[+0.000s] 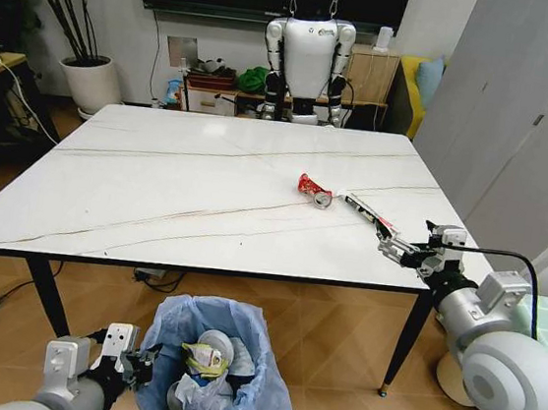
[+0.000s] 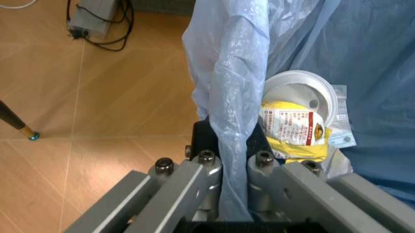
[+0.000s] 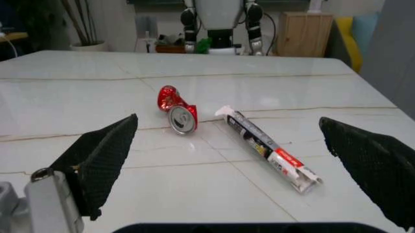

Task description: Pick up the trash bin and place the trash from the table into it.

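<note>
The trash bin (image 1: 232, 403), lined with a crinkly light-blue bag, hangs low in front of the table's (image 1: 156, 201) near edge. My left gripper (image 1: 142, 363) is shut on its rim, and the left wrist view shows the bag (image 2: 233, 97) pinched between the fingers (image 2: 263, 170). Inside lie a yellow snack wrapper (image 2: 292, 128), a white lid (image 2: 302, 92) and tissues. On the table's right part rest a crushed red can (image 1: 313, 191) (image 3: 176, 108) and a thin stick-like wrapper (image 1: 364, 211) (image 3: 266, 143). My right gripper (image 1: 386, 243) (image 3: 228, 121) is open, just above the tabletop, with the stick wrapper's near end between its fingers.
A white humanoid robot (image 1: 306, 55) stands behind the table's far edge. A potted plant (image 1: 92, 80) is at the back left and grey cabinet doors (image 1: 522, 115) at the right. Black table legs (image 1: 407, 344) and a power adapter with cables (image 2: 87, 19) sit on the wooden floor.
</note>
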Controlling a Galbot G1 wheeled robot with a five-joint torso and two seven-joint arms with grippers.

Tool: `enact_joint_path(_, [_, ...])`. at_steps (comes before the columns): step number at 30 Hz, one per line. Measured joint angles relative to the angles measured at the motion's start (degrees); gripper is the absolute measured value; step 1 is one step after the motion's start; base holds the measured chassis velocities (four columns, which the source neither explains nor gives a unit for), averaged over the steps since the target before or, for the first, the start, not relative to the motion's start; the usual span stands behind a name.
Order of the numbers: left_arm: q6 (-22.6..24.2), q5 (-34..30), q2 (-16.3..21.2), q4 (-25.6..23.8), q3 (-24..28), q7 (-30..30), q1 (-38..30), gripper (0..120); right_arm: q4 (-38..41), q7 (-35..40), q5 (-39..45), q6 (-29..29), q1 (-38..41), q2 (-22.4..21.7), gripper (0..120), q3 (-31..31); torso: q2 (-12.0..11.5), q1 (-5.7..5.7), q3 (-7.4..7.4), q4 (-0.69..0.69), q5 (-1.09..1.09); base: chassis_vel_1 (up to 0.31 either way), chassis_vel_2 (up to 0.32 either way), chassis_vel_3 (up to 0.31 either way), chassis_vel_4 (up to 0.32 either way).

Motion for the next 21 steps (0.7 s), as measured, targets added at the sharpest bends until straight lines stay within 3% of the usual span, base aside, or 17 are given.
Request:
enact_joint_path(7, [0.0,0.0,0.3,0.0,0.1,0.4,-0.1,0,-11.1,-1.1,12.1,-3.2,13.5,-5.7,100,-7.1,0.0,0.0,0.0,0.01,0.02,0.0,0.0,0.0,0.0])
enact_joint_path(21, [0.0,0.0,-0.1,0.0,0.0,0.7,-0.2,0,-30.7,-11.3,14.3,-8.7,33.1,-8.9,100,-18.8,0.0,0.01,0.01,0.02,0.0,0.0,0.0,0.0,0.0])
